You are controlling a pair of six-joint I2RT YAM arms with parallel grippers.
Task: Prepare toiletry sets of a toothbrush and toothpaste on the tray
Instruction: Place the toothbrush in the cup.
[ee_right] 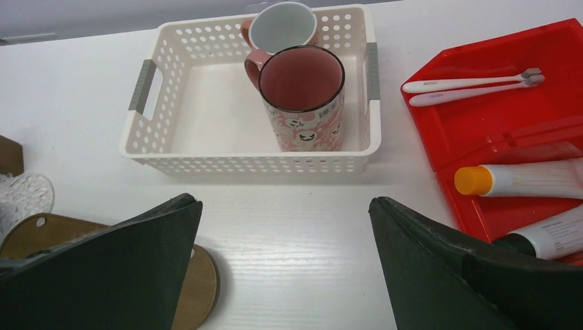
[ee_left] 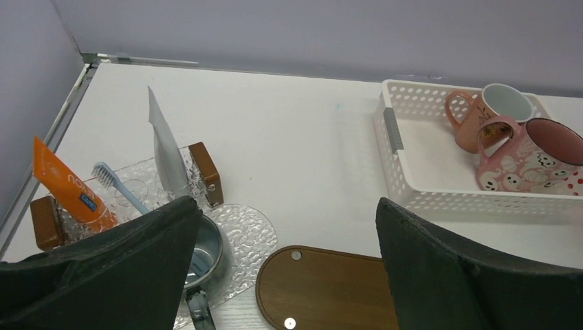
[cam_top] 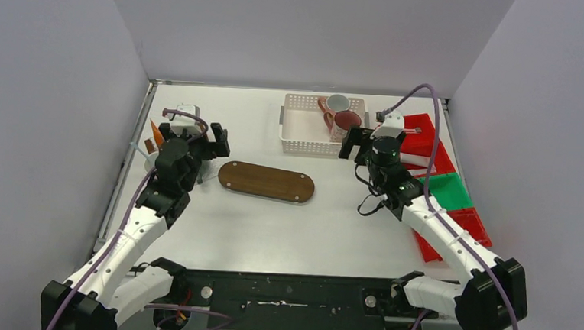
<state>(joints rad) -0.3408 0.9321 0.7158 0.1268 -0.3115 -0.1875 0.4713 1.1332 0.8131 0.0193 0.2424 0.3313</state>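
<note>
On table, far left: logged orange tube and blue toothbrush; left gripper above, spread wide, empty. Centre: wooden tray, nothing on it. Right: basket with two mugs; right gripper agape, empty. Judged mug-fetching stage; next called for closing on a rim.

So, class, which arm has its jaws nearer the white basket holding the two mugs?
Right. The right arm has its jaws at the near right corner of the basket; the left arm sits far to its left, past the wooden tray.

Bare gap between tray and basket
</note>
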